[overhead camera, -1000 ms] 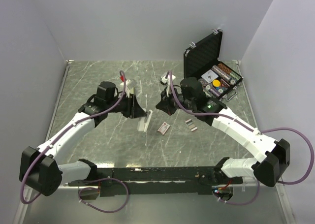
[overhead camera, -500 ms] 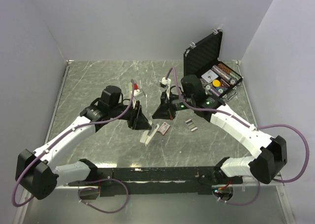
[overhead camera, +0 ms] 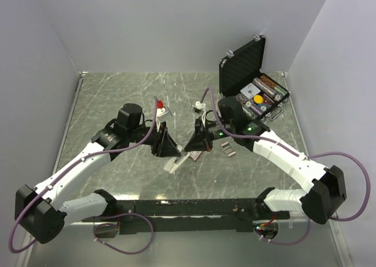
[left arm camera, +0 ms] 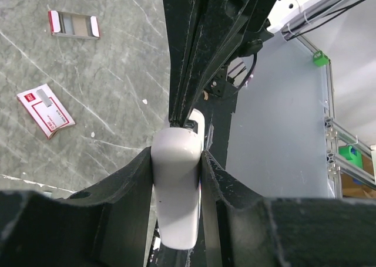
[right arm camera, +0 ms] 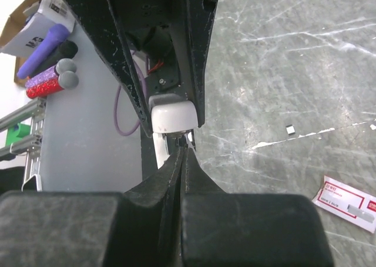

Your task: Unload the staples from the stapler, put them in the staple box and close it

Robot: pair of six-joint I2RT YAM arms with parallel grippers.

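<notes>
While left jaws tight on stapler [left arm camera: 176, 185], right jaws pressed together at its tip.

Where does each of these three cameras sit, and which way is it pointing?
Top external: above and behind the arms, looking down at the table; both arms show, meeting at the stapler.
Left wrist: on the left arm, looking along the left gripper, which clamps the stapler.
Right wrist: on the right arm, looking along the shut right gripper toward the stapler.
Shared: all show the stapler; both wrist views a pink-and-white box.
</notes>
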